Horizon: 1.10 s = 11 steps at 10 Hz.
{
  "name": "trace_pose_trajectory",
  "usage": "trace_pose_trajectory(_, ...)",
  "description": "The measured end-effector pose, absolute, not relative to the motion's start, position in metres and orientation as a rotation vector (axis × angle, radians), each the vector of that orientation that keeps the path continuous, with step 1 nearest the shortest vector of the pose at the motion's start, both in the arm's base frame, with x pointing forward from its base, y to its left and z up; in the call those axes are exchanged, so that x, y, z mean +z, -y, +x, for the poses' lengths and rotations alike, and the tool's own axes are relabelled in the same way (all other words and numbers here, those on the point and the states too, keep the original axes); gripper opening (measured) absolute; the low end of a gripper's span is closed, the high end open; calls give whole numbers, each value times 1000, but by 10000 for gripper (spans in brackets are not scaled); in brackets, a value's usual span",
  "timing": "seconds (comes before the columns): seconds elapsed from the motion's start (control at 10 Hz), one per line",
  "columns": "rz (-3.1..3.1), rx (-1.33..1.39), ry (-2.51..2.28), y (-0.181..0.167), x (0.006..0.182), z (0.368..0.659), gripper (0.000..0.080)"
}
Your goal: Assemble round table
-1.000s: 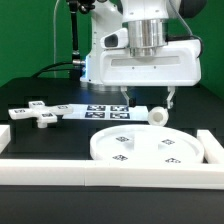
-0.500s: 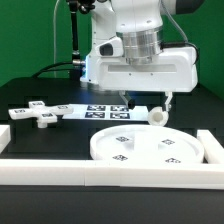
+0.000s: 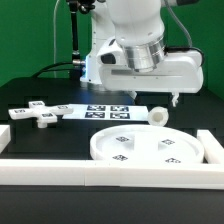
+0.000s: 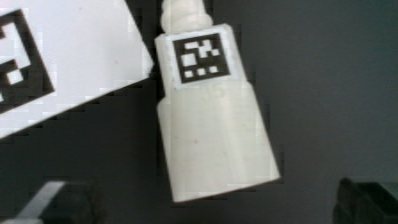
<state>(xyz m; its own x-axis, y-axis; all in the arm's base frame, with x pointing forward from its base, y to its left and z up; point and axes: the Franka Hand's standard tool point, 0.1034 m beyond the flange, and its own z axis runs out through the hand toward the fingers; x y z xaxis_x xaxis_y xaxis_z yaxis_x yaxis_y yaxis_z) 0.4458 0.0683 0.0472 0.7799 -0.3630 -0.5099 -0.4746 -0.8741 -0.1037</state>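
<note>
The round disc (image 3: 145, 147) lies flat at the front of the table, tags up. The short cylinder leg (image 3: 160, 116) lies just behind it, next to the end of the marker board (image 3: 100, 110). The cross-shaped foot (image 3: 40, 116) lies at the exterior view's left. My gripper (image 3: 152, 98) hangs open and empty a little above the leg. In the wrist view the leg (image 4: 214, 110) with its tag fills the middle. My gripper (image 4: 210, 210) is spread wide there, with dark fingertips (image 4: 45, 205) at either side of the leg's end and not touching it.
White border bars run along the front (image 3: 100, 172), the exterior view's right (image 3: 211, 146) and left (image 3: 5, 136). A corner of the marker board (image 4: 54, 70) shows beside the leg in the wrist view. A green wall stands behind the arm.
The arm's wrist has tilted and the gripper has shifted a little to the exterior view's right, over the leg. The parts on the table have not moved.
</note>
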Motion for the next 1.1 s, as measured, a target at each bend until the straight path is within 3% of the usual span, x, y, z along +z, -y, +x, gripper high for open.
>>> trace_pose_trajectory(0.7, -2436, 1311, -494, -72, 28, 442, 649)
trace_pose_trajectory(1.1, -2415, 1351, -468, -78, 9, 439, 649)
